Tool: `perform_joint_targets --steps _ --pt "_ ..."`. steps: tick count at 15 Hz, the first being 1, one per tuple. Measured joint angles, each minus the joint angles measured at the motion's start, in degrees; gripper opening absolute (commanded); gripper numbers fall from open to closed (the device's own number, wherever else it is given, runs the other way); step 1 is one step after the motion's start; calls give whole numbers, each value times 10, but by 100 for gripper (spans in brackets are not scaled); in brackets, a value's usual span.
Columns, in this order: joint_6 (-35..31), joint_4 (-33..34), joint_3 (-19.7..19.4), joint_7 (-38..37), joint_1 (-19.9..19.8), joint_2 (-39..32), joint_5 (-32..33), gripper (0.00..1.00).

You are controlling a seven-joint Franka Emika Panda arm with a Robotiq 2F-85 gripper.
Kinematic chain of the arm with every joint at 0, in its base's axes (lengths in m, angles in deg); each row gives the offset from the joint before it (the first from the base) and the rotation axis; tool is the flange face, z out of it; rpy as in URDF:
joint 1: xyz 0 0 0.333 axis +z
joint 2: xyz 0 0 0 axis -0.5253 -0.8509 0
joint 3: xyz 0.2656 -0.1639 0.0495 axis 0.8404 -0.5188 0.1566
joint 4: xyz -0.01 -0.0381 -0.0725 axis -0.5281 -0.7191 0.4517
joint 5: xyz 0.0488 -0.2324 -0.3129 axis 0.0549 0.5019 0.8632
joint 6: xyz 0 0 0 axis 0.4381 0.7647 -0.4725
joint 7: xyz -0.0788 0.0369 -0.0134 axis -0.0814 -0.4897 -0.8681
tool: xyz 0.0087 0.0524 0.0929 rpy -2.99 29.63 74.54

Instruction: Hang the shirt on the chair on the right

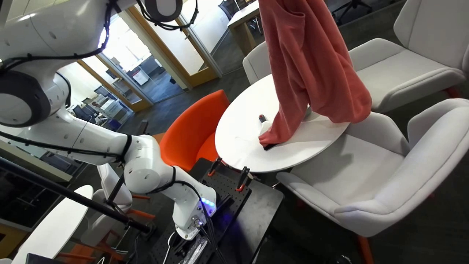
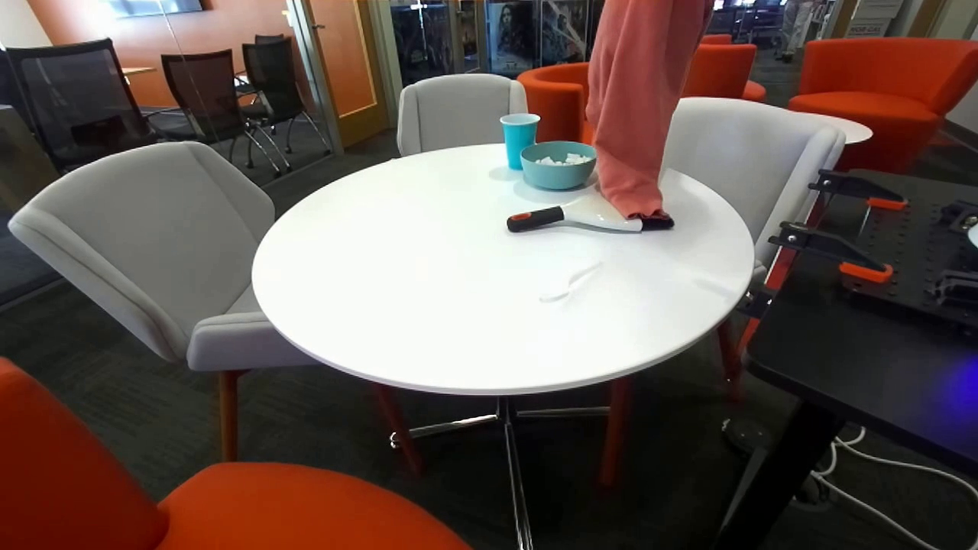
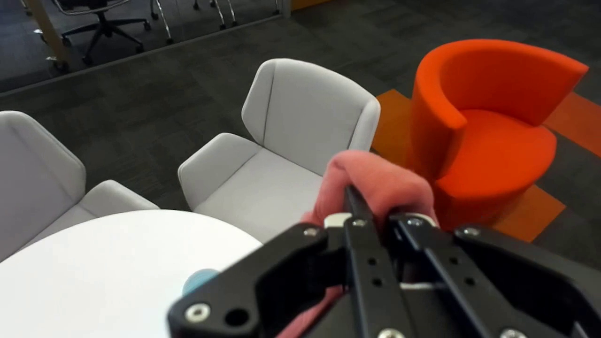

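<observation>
Gripper [image 3: 381, 217] is pinching the coral shirt [image 1: 311, 69] by a bunched fold — long axis running down from it, low end hanging at the brush [image 2: 600, 217] on the tabletop [image 2: 428, 283], contact unclear. Gray armchair [image 3: 300, 129] is sitting beyond the gripper — likely target, so probably needing lift first.

It's plainly an office, an open sitting area on this side. Through a glass wall [image 2: 315, 76] I see wheeled black mesh chairs [image 2: 202, 92]; beyond wood-framed glass doors [image 1: 205, 77] I can make out dark monitors [image 1: 102, 91]. Around me, padded chairs [image 3: 314, 108] in grey and orange stand about a round white table [image 2: 420, 290], with dark carpet tiles [image 3: 202, 84] underfoot.
</observation>
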Motion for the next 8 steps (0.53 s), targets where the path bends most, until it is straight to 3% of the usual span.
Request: perform_joint_targets --steps 3,4,8 --pt "65 15 -57 2 52 -32 -20 2" --pt "90 19 -71 3 64 -43 -25 9" --pt "133 23 -83 3 82 -68 -26 9"
